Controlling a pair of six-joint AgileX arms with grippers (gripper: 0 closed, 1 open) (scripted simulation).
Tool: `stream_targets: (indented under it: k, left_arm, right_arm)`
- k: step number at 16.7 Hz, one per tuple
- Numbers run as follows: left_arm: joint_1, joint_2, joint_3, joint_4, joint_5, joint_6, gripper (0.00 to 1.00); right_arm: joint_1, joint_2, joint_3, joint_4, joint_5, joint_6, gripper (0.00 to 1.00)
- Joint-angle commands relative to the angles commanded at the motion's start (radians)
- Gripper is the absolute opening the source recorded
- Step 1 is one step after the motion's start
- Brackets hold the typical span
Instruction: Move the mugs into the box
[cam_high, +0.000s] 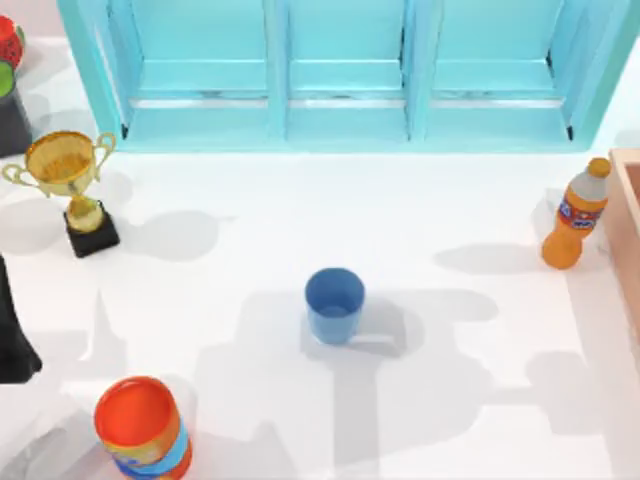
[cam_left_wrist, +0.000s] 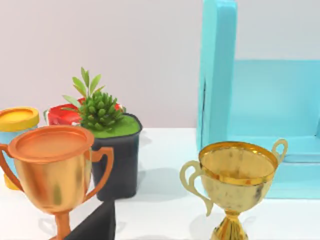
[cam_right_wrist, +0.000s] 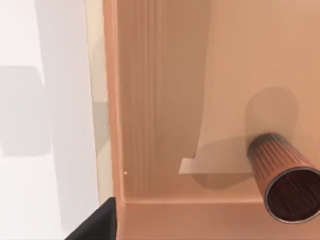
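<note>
Now | blue mug (cam_high: 334, 305) mid-table | brown mug (cam_right_wrist: 285, 180) in box (cam_right_wrist: 160, 100) | end effector states unclear

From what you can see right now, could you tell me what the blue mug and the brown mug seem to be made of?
The blue mug, upright mid-table, looks like matte plastic or glazed ceramic: uniform colour, no glare, smooth wall. The brown mug, standing upright inside the box, looks like ribbed ceramic or wood: fine lengthwise grooves outside, dark interior, slightly shiny rim. Neither can be settled by look alone.

Bright, even light overall. On the white counter (cam_high: 260, 200) soft grey shadows fall in differing directions, with blurred edges; no glare.
</note>
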Motion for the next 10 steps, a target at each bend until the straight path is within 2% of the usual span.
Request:
stream_targets:
  k: [7, 10]
  left_arm:
    - [0.000, 0.000, 0.000, 0.000, 0.000, 0.000, 1.00]
    - [0.000, 0.000, 0.000, 0.000, 0.000, 0.000, 1.00]
  right_arm:
    - [0.561, 0.341, 0.253, 0.039, -0.005, 0.572, 1.00]
    - [0.747, 0.468, 0.353, 0.067, -0.009, 0.760, 1.00]
